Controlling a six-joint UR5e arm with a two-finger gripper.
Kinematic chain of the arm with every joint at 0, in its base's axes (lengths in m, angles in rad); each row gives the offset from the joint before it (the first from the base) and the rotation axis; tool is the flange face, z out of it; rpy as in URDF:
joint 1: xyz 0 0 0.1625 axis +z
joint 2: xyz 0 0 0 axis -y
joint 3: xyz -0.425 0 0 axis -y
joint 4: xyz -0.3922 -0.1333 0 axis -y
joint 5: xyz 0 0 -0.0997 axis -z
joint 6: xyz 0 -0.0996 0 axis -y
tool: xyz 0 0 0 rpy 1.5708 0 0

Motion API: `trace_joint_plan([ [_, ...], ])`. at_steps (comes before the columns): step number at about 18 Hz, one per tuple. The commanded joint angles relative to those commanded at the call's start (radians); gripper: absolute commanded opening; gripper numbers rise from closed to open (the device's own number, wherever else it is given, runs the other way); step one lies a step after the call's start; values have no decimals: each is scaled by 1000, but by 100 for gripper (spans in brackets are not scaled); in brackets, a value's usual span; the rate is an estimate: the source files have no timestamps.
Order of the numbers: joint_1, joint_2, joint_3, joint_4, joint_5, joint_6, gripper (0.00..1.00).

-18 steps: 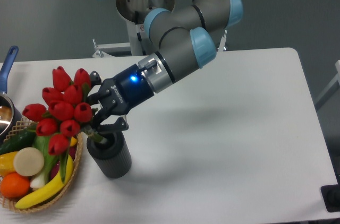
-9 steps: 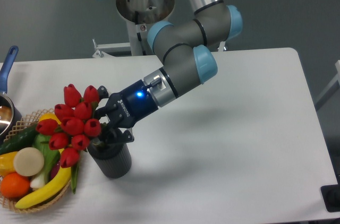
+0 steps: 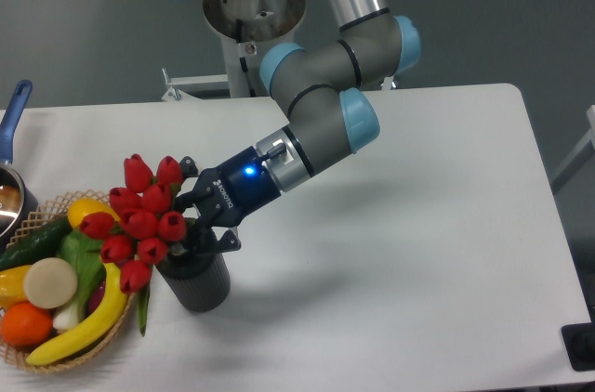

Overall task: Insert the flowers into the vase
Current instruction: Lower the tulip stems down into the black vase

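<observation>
Pincer (image 3: 197, 223) closed on tulip stems | tulips (image 3: 139, 220) leaning left over vase (image 3: 195, 279) mouth, stems partly in | risk: top-heavy bunch tipping vase toward wicker basket (image 3: 93, 346) upon release

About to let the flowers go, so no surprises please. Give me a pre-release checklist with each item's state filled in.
1. Vase upright on the table: ok.
2. Flowers stems inside the vase mouth: cannot tell, the end effector hides it.
3. End effector grip on the stems: ok, fingers are closed around them.
4. Bunch upright: not ok, it leans left toward the basket.
5. Blooms free of the fruit: ok, they are held above it.
</observation>
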Motion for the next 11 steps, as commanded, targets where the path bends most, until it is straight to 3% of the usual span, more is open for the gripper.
trace_joint_plan([
  [2, 0, -3, 0, 0, 2, 3, 46],
  [5, 0, -8, 8, -2, 5, 3, 56],
  [7, 0, -14, 14, 0, 5, 11, 84],
  [8, 0, -15, 14, 0, 8, 21, 92],
  [11, 6, -14, 9, -2, 11, 31, 99],
])
